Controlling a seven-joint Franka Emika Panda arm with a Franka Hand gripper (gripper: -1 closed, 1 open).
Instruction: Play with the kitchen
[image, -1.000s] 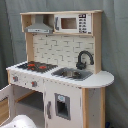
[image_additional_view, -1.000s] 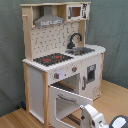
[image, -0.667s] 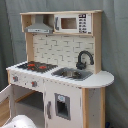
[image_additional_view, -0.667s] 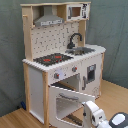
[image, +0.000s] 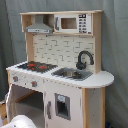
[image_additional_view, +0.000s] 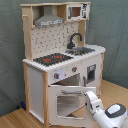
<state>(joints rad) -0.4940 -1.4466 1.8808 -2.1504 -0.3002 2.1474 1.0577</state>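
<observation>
On the wooden floor (image_additional_view: 15, 117), before a grey curtain (image_additional_view: 10, 50), stood the kitchen (image_additional_view: 60, 55), tall, white and light wood, filling the middle of both exterior views. Going from the second exterior view's left to its right: the hood (image_additional_view: 48, 19) hung above the black-red hob (image_additional_view: 53, 59), then came the black tap (image_additional_view: 75, 40) over the grey sink (image_additional_view: 83, 50), with the microwave (image_additional_view: 75, 11) up on the top shelf. Below the hob, the oven door (image_additional_view: 67, 100) hung open, swung outward and tilted towards the near right, so the cavity behind it was exposed. At the near right, the gripper (image_additional_view: 91, 100) sat just beside the door's outer edge, seemingly touching it; I cannot tell how far apart its jaws stood, nor whether they had hold of the door. In the first exterior view only a pale part of the arm (image: 20, 122) showed at the bottom left, below the hob (image: 36, 66).

Judging by this, the door had been opened, so play was under way. The knobs (image_additional_view: 57, 76), tap, sink and microwave looked untouched, and closing the door was probably left.
</observation>
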